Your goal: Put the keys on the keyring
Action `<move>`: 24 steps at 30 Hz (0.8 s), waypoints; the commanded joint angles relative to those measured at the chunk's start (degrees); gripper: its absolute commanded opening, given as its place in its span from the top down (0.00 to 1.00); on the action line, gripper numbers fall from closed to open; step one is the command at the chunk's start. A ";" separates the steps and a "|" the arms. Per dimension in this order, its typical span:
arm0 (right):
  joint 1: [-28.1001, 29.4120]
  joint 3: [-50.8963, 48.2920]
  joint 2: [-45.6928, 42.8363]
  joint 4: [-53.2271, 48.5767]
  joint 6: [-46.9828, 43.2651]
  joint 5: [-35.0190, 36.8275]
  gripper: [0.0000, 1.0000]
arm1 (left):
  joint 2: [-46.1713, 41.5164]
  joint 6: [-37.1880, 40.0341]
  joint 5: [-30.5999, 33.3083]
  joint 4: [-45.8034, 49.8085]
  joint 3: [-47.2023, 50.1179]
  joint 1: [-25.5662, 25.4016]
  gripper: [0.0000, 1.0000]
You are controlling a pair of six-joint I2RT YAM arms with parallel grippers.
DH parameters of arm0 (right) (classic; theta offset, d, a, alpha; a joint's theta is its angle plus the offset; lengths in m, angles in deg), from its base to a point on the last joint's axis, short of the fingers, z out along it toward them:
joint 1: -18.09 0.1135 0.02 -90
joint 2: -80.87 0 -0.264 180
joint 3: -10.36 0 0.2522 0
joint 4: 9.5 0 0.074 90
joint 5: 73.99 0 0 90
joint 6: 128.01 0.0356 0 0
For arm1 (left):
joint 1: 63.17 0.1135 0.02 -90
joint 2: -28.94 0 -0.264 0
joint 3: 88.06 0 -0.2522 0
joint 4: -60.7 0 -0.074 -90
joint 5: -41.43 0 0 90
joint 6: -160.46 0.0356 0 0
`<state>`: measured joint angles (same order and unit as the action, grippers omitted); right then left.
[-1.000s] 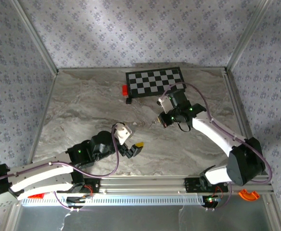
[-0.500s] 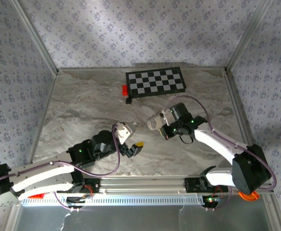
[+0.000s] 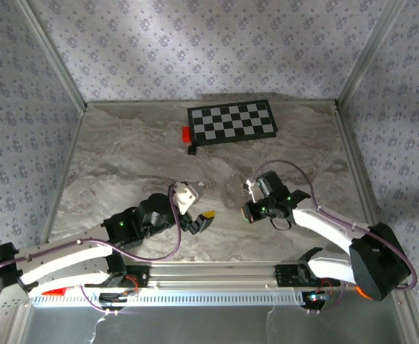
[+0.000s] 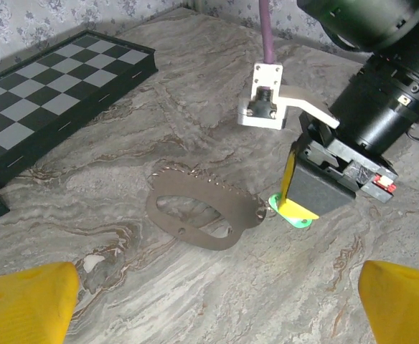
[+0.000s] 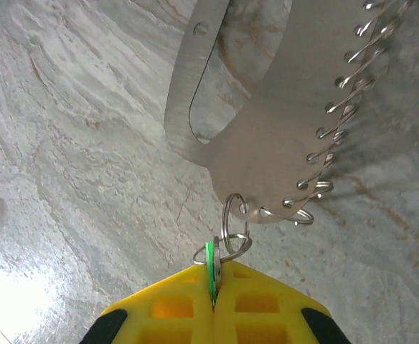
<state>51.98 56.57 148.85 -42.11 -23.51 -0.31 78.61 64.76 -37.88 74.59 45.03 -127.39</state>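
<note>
While the right gripper (image 5: 213, 290) sits just off table centre toward 4 o'clock in the top view, its yellow pads (image 5: 267, 308) are pressed together on the green tag (image 5: 211, 266) of the keyring (image 5: 231, 228). The tag stands edge-on in the seam between the pads.

From the tag, two or three thin linked rings run toward 12 o'clock in the right wrist view. They hook into the narrow end of a flat grey plate (image 5: 274, 136).

Plate: long oval slot, one small hole near its rim, and a row of small wire loops along one edge. Whether it is one of the keys I cannot tell.

In the left wrist view the plate (image 4: 220, 208) looks to lie flat on the marble table (image 4: 123, 143). The tag end (image 4: 290, 216) is at its 3 o'clock, under the right gripper (image 4: 290, 204).

In the top view the plate (image 3: 233, 189) shows as a pale patch at 11 o'clock of the right gripper (image 3: 247, 211).

Left gripper (image 3: 199, 221): near 6 o'clock of table centre, jaws spread wide, nothing between them. Its pads (image 4: 26, 301) sit in the two lower corners of the left wrist view, and it points toward the plate, near it but apart.

Checkerboard (image 3: 232, 122): 12 o'clock edge of the table, well apart from both grippers. Red block (image 3: 186, 133): touching the board's 9 o'clock end.
</note>
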 commanded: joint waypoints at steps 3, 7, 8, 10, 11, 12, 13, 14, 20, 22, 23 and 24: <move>0.57 -3.36 -2.78 2.55 4.09 0.15 1.00 | -0.10 -0.98 -0.59 -0.65 -0.45 0.37 0.00; 1.17 -4.28 -3.55 2.33 5.11 -0.12 1.00 | -0.10 -2.16 -0.43 -1.06 0.34 0.59 0.01; 1.41 -4.41 -3.56 2.33 5.47 0.01 1.00 | -0.10 -2.43 -0.40 -1.24 0.51 0.59 0.00; 2.15 -4.76 -3.56 2.41 6.34 0.39 1.00 | -0.10 -2.81 -0.19 -1.26 0.76 0.59 0.00; 2.68 -4.96 -3.56 2.50 6.73 0.74 1.00 | -0.18 -2.97 -0.11 -1.26 0.76 0.59 0.01; 3.14 -5.11 -3.65 2.47 7.14 1.36 1.00 | -0.25 -3.01 -0.02 -1.26 0.85 0.59 0.01; 3.37 -5.20 -3.81 2.40 7.44 1.82 1.00 | -0.28 -3.01 0.01 -1.26 0.92 0.64 0.01; 3.71 -5.38 -4.04 2.35 7.73 2.40 1.00 | -0.35 -3.09 0.11 -1.34 0.89 0.67 0.01; 4.43 -6.99 -5.53 3.31 10.72 4.64 1.00 | -1.02 -3.44 0.22 -1.60 1.58 0.77 0.01; 5.06 -7.46 -6.05 3.44 11.48 5.71 1.00 | -1.48 -3.78 0.29 -1.76 2.15 0.79 0.01; 5.32 -7.57 -6.28 3.28 11.68 6.24 1.00 | -1.81 -3.88 0.45 -1.86 2.54 0.85 0.01; 5.53 -7.66 -6.67 3.01 11.86 6.61 1.00 | -2.03 -3.97 0.48 -1.95 2.85 0.86 0.00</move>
<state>56.78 49.53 143.45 -39.25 -13.80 3.78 78.05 61.96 -37.83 74.30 46.91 -126.91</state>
